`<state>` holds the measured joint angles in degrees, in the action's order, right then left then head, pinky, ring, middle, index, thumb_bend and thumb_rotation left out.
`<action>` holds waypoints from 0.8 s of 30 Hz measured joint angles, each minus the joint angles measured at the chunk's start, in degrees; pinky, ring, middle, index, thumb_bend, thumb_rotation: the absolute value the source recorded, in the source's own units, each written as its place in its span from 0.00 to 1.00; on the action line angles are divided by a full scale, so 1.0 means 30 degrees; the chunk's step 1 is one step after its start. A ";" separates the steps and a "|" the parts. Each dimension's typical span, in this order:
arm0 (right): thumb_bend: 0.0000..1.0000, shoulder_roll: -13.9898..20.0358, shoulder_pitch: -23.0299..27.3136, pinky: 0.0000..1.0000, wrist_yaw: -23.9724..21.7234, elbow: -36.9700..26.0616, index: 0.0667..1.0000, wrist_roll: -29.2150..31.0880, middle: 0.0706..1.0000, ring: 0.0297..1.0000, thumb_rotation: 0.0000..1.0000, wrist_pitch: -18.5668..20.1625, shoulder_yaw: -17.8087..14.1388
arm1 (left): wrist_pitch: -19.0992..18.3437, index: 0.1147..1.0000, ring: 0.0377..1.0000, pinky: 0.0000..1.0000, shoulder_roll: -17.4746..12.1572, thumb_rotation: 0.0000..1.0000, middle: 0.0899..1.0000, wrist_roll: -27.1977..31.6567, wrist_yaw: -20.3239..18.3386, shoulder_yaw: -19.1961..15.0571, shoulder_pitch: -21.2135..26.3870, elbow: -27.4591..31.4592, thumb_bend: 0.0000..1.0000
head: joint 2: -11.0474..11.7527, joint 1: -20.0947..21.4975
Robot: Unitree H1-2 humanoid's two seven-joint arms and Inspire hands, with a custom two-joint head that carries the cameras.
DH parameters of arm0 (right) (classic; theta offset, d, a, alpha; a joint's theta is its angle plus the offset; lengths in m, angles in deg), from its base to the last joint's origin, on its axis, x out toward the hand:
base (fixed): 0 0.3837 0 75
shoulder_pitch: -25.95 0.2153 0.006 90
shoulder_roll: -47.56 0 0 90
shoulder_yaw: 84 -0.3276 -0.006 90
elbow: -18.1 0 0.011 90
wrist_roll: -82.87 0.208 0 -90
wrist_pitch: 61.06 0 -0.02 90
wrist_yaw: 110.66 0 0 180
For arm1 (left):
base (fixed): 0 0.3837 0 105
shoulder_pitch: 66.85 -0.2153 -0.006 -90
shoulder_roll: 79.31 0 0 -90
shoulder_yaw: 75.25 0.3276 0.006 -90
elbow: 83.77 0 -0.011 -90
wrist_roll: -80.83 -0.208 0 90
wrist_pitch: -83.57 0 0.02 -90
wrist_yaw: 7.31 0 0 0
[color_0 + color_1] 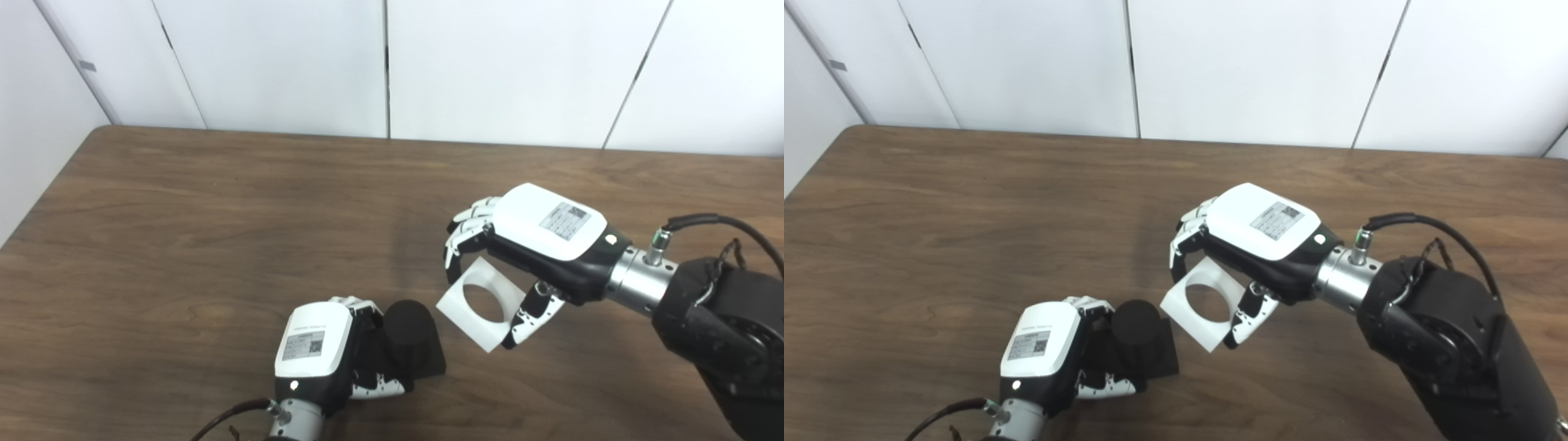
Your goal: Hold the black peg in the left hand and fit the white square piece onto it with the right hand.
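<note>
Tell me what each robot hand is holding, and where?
Left hand grips the black peg by its base. Right hand pinches the white square piece by its edges.

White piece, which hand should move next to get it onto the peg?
Right. The right hand holds the white piece just beside the peg, which the left hand grips on the table.

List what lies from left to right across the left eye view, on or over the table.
Left hand with its white back plate → black peg on a square base → white square piece with a round hole → right hand → black right forearm.
</note>
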<state>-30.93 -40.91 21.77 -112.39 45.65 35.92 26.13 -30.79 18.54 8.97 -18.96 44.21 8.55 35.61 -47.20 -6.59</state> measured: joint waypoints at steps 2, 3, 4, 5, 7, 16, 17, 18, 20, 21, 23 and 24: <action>0.52 -0.0108 0.0019 0.82 -0.0001 0.0003 0.45 0.0057 0.68 0.81 0.13 -0.0032 0.0006 | -0.0023 0.42 0.76 0.69 0.0025 0.05 0.70 0.0000 -0.0069 0.0015 0.0038 0.0000 0.52 | 0.0000 0.0000; 0.52 -0.0165 0.0028 0.82 -0.0002 0.0010 0.45 0.0053 0.67 0.81 0.13 -0.0071 0.0013 | -0.0061 0.42 0.76 0.69 0.0038 0.05 0.69 0.0000 -0.0113 0.0032 0.0059 0.0000 0.52 | -0.0029 -0.0029; 0.52 -0.0243 0.0033 0.82 -0.0001 0.0021 0.44 0.0038 0.67 0.81 0.13 -0.0131 0.0027 | -0.0091 0.42 0.76 0.69 0.0048 0.05 0.70 0.0000 -0.0148 0.0054 0.0088 0.0000 0.52 | 0.0000 -0.0059; 0.52 -0.0378 0.0035 0.83 0.0001 0.0062 0.44 0.0010 0.67 0.81 0.13 -0.0195 0.0057 | -0.0110 0.42 0.76 0.69 0.0062 0.05 0.70 0.0000 -0.0171 0.0073 0.0118 -0.0004 0.52 | 0.0000 -0.0088; 0.52 -0.0706 0.0029 0.83 0.0004 0.0188 0.44 -0.0055 0.67 0.81 0.13 -0.0254 0.0211 | -0.0172 0.42 0.76 0.69 0.0088 0.05 0.70 -0.0001 -0.0201 0.0100 0.0181 -0.0034 0.52 | 0.0000 -0.0088; 0.52 -0.1552 -0.0023 0.84 0.0007 0.0992 0.45 -0.0315 0.67 0.82 0.13 -0.0635 0.0746 | -0.0388 0.42 0.76 0.69 0.0226 0.05 0.70 -0.0005 -0.0222 0.0297 0.0493 -0.0253 0.52 | 0.0030 -0.0264; 0.52 -0.1594 -0.0041 0.84 0.0009 0.1089 0.45 -0.0357 0.67 0.82 0.13 -0.0689 0.0789 | -0.0402 0.42 0.76 0.69 0.0237 0.05 0.70 -0.0004 -0.0221 0.0312 0.0512 -0.0267 0.52 | 0.0030 -0.0322; 0.52 -0.1648 -0.0065 0.84 0.0023 0.1167 0.45 -0.0427 0.67 0.82 0.13 -0.0771 0.0840 | -0.0410 0.42 0.76 0.69 0.0248 0.05 0.70 -0.0004 -0.0221 0.0317 0.0525 -0.0278 0.52 | 0.0030 -0.0323; 0.52 -0.1825 -0.0161 0.84 0.0092 0.1319 0.45 -0.0561 0.67 0.82 0.13 -0.1038 0.0927 | -0.0421 0.42 0.76 0.69 0.0275 0.05 0.70 -0.0002 -0.0220 0.0325 0.0549 -0.0298 0.52 | 0.0030 -0.0323; 0.52 -0.1927 -0.0227 0.84 0.0181 0.1451 0.44 -0.0597 0.67 0.82 0.13 -0.1112 0.0970 | -0.0421 0.42 0.76 0.70 0.0287 0.05 0.70 0.0002 -0.0219 0.0329 0.0560 -0.0314 0.52 | 0.0030 -0.0323; 0.52 -0.2045 -0.0391 0.84 0.0221 0.1728 0.44 -0.0728 0.67 0.82 0.13 -0.1242 0.0997 | -0.0421 0.42 0.76 0.70 0.0307 0.05 0.70 0.0005 -0.0216 0.0359 0.0598 -0.0355 0.52 | 0.0030 -0.0323; 0.52 -0.2042 -0.0459 0.84 0.0236 0.1747 0.44 -0.0744 0.67 0.82 0.13 -0.1296 0.0996 | -0.0421 0.42 0.76 0.69 0.0317 0.05 0.70 0.0005 -0.0213 0.0370 0.0612 -0.0369 0.52 | 0.0059 -0.0352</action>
<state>-37.06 -42.29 22.48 -107.14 43.42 32.03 29.12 -32.05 19.50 8.98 -19.60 45.32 10.39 34.50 -47.02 -7.65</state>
